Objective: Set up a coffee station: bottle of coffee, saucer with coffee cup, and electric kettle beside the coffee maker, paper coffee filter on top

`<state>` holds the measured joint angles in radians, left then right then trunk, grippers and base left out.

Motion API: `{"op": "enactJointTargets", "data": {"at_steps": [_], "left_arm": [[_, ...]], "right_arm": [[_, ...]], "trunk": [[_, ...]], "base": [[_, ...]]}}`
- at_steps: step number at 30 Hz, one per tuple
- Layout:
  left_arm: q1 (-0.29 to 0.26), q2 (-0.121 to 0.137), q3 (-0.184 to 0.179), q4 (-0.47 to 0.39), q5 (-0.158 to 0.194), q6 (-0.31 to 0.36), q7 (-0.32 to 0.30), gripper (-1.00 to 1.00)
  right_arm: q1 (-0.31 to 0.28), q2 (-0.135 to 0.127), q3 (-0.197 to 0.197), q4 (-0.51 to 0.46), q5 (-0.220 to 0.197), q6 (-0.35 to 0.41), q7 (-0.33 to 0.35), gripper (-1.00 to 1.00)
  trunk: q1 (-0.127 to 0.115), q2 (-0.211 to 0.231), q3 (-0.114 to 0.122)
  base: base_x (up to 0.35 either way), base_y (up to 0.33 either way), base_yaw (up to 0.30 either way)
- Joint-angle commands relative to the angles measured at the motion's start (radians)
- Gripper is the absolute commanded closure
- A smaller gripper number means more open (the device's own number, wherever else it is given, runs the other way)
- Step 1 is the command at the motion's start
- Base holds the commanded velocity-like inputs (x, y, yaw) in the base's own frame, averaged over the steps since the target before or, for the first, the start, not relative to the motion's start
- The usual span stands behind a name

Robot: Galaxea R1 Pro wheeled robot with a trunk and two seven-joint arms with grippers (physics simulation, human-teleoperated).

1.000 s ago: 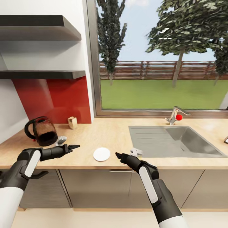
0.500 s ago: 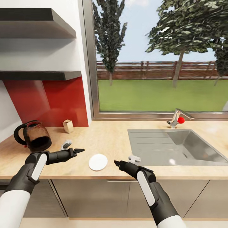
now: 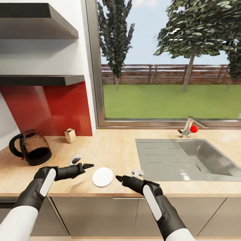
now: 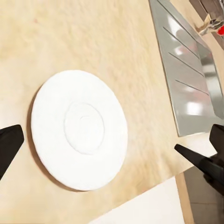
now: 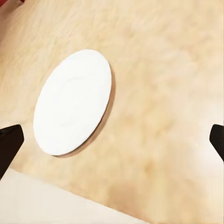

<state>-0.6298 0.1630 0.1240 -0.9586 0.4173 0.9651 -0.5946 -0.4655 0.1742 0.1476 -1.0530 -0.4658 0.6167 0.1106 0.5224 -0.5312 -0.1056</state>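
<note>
Lying flat between both grippers, saucer [image 3: 102, 176] sits just inboard of left gripper [image 3: 87, 165] and right gripper [image 3: 118, 178]; both spread open, empty; left slightly nearer.

saucer [image 3: 102, 176]: 1 | electric kettle [image 3: 30, 148]: 1 | kitchen shelf [image 3: 40, 79]: 2 slabs (one above the other) | sink [image 3: 187, 159]: 1 | tap [image 3: 189, 127]: 1 | small brown box [image 3: 70, 135]: 1 | grippers: 2

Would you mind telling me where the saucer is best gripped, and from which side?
Probably by its thin rim on the left or right side. The saucer lies flat and empty, so only the rim gives purchase, and those sides are nearest the end effectors.
</note>
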Motion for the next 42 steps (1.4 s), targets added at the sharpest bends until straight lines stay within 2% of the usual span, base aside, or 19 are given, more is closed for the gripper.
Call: {"op": "enactJointTargets", "data": {"at_steps": [1, 4, 7, 13, 17, 20, 22, 24, 27, 35, 42], "left_arm": [[-0.001, 0.000, 0.002, 0.000, -0.003, 0.005, -0.005, -1.00], [-0.001, -0.004, 0.002, 0.000, -0.003, 0.006, -0.005, -1.00], [0.000, -0.032, 0.001, 0.000, -0.005, 0.006, 0.013, -1.00], [0.022, -0.047, 0.001, -0.001, -0.005, 0.010, 0.051, -1.00], [0.025, -0.048, 0.001, -0.002, -0.004, 0.011, 0.054, -1.00], [0.025, -0.052, 0.002, -0.001, -0.004, 0.012, 0.055, -1.00], [0.026, -0.053, 0.001, 0.000, -0.005, 0.012, 0.055, -1.00], [0.028, -0.067, 0.001, 0.001, -0.006, 0.010, 0.059, -1.00], [0.034, -0.076, 0.000, 0.001, -0.005, 0.008, 0.082, -1.00], [0.040, -0.077, 0.000, 0.001, -0.005, 0.006, 0.126, -1.00], [0.042, -0.076, 0.001, 0.000, -0.007, 0.006, 0.134, -1.00]], "right_arm": [[-0.001, 0.000, 0.010, 0.002, 0.001, 0.005, 0.003, -1.00], [-0.001, 0.000, 0.059, 0.006, 0.001, 0.005, 0.003, -1.00], [-0.001, 0.000, 0.067, 0.010, 0.000, 0.005, 0.004, -1.00], [-0.001, 0.000, 0.069, 0.052, -0.006, 0.005, 0.003, -1.00], [-0.001, 0.000, 0.070, 0.058, -0.060, 0.005, 0.002, -1.00], [-0.001, 0.000, 0.106, 0.060, -0.090, 0.005, 0.001, -1.00], [-0.001, 0.000, 0.111, 0.060, -0.092, 0.005, 0.001, -1.00], [-0.001, 0.000, 0.114, 0.061, -0.092, 0.005, 0.001, -1.00], [-0.001, 0.000, 0.115, 0.061, -0.093, 0.005, 0.001, -1.00], [-0.001, 0.000, 0.115, 0.061, -0.093, 0.005, 0.001, -1.00], [-0.001, 0.000, 0.115, 0.080, -0.093, 0.005, 0.001, -1.00]], "trunk": [[0.000, -0.002, -0.002], [0.000, -0.002, -0.002], [0.000, -0.002, -0.002], [0.000, -0.002, -0.002], [0.000, -0.002, -0.002], [0.000, -0.002, -0.002], [0.000, -0.002, -0.002], [0.000, -0.002, -0.002], [0.000, -0.002, -0.002], [0.000, -0.002, -0.002], [0.000, -0.002, -0.002]], "base": [[0.012, 0.000, 0.000], [0.004, 0.000, 0.000], [0.000, 0.000, 0.000], [0.000, 0.000, 0.000], [0.000, 0.000, 0.000], [0.000, 0.000, 0.000], [0.003, 0.000, 0.000], [0.161, 0.000, 0.000], [0.267, 0.000, 0.000], [0.126, 0.000, 0.000], [0.038, 0.000, 0.000]]}}
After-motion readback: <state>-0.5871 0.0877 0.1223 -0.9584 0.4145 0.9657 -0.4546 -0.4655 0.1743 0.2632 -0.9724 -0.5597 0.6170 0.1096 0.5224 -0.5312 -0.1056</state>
